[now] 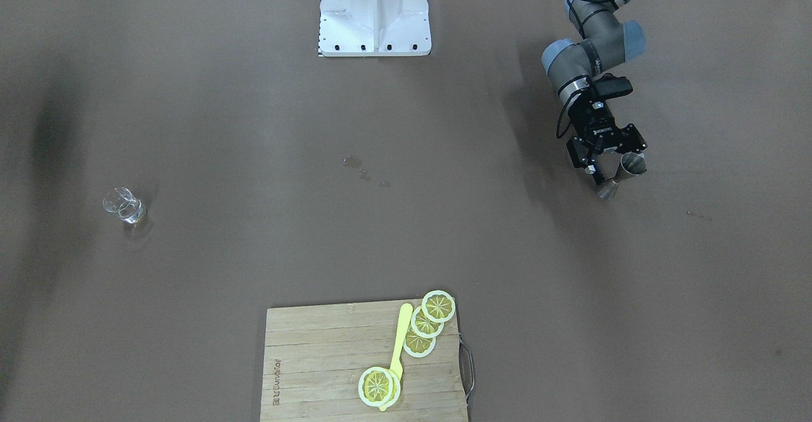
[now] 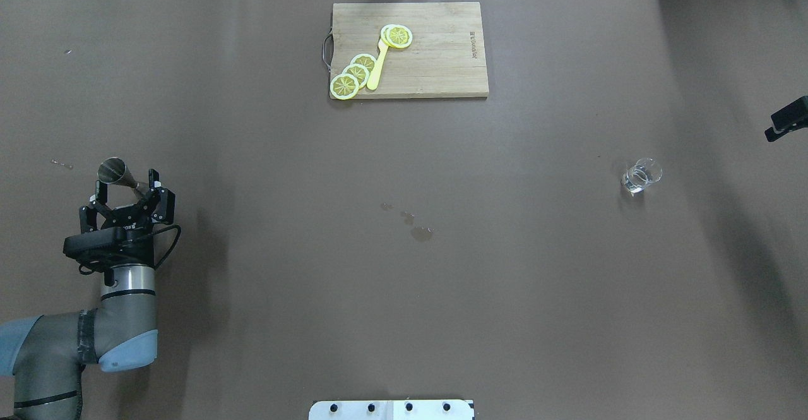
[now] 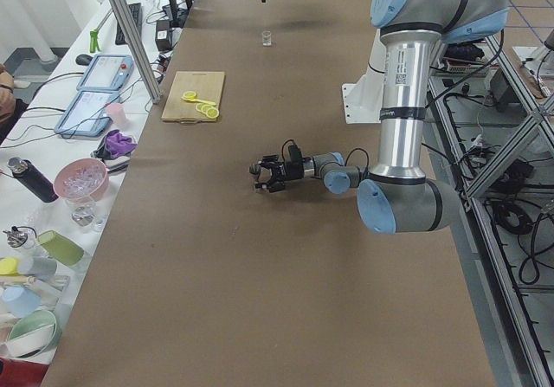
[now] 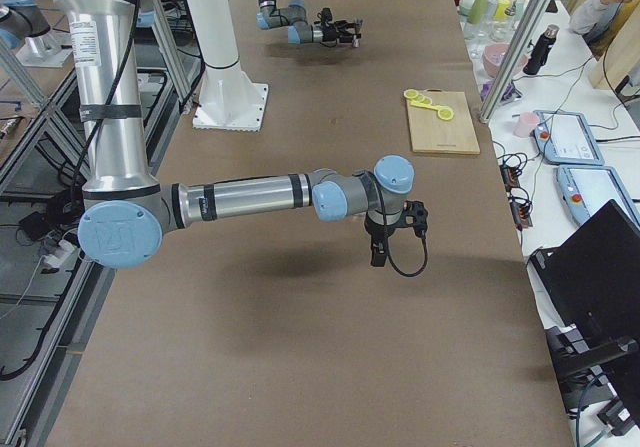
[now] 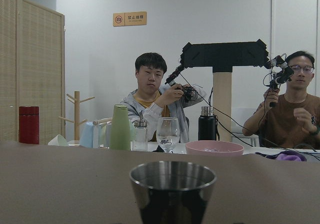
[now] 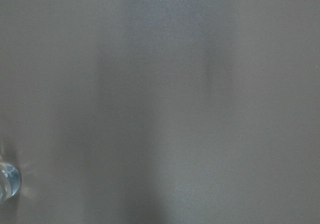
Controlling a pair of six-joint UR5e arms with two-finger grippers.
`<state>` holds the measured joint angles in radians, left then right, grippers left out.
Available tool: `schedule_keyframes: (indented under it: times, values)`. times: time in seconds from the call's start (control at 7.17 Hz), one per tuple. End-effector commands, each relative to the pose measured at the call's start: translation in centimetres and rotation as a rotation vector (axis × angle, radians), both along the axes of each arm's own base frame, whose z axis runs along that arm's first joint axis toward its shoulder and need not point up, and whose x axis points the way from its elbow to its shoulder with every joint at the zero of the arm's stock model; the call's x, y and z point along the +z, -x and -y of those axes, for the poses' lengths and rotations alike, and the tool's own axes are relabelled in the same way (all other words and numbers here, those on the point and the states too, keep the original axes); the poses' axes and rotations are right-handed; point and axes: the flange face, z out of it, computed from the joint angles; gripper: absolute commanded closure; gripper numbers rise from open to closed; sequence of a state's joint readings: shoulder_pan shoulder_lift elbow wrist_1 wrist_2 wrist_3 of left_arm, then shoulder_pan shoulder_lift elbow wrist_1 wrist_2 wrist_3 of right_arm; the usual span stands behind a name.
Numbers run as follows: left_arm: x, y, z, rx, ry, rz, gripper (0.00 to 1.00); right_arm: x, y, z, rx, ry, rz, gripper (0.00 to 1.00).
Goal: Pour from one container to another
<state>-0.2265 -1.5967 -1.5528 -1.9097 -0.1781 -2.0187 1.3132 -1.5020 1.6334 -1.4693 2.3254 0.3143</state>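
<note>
Steel jigger [image 2: 113, 172] on brown table [image 2: 404, 294]; seemingly wet spots [image 2: 421, 233] mid-table.

The overhead view is looking forward and down from behind the robot, the cutting board [image 2: 435, 54] lying at the far edge; the front-facing view is looking steeply down from the opposite side, sharing that board, with the white base [image 1: 374, 13] at its top. The two side views are looking along the table [image 3: 260, 274] from its ends, both taking in the board, the left arm [image 3: 407, 101] looming near in one, the right arm [image 4: 250, 197] in the other. The left wrist camera is sitting low, close behind the metal cup [image 5: 172, 189], facing level towards two people [image 5: 152, 98]; the right wrist camera is pointing down at the tabletop, catching the glass [image 6: 7, 181] at its lower left edge.
</note>
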Motion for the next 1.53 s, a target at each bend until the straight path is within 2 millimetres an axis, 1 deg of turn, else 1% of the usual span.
schedule_keyframes:
  times: [0.0, 0.14, 0.28, 0.42, 0.56, 0.7, 0.84, 0.98, 1.12, 1.25, 1.39]
  values:
    - [-0.7, 0.5, -0.8, 0.013, -0.003, -0.012, 0.01, 1.2, -0.5, -0.2, 0.009, 0.027, -0.011, 0.00]
    - [-1.4, 0.2, -1.5, 0.027, -0.011, -0.021, 0.01, 1.4, -1.4, -0.3, 0.025, 0.032, -0.016, 0.00]
    - [-2.0, -0.3, -2.4, 0.042, -0.030, -0.022, 0.01, 2.7, -3.3, -1.1, 0.057, 0.059, -0.023, 0.00]
    - [-2.2, -0.6, -3.0, 0.053, -0.033, -0.025, 0.01, 3.3, -6.5, -1.4, 0.114, 0.091, -0.019, 0.00]
    - [-1.9, -0.1, -3.5, 0.056, -0.047, -0.013, 0.01, 4.4, -9.4, -1.9, 0.168, 0.174, -0.026, 0.00]
    - [-2.0, -0.3, -4.2, 0.066, -0.065, -0.010, 0.01, 4.7, -12.2, -3.0, 0.218, 0.212, -0.026, 0.00]
    - [-2.1, 0.0, -4.6, 0.070, -0.069, -0.009, 0.01, 5.7, -13.3, -7.2, 0.237, 0.234, -0.029, 0.00]
    - [-2.3, 0.9, -5.6, 0.090, -0.071, -0.010, 0.01, 5.8, -13.4, -10.2, 0.239, 0.241, -0.030, 0.00]
    - [-2.7, 1.8, -6.6, 0.110, -0.070, -0.009, 0.01, 6.0, -13.9, -10.9, 0.250, 0.249, -0.028, 0.00]
    - [-3.1, 2.4, -7.0, 0.117, -0.073, -0.013, 0.01, 6.3, -14.1, -11.3, 0.254, 0.250, -0.032, 0.00]
    - [-4.1, 2.2, -8.4, 0.142, -0.097, -0.025, 0.01, 6.0, -14.2, -10.9, 0.250, 0.234, -0.037, 0.00]
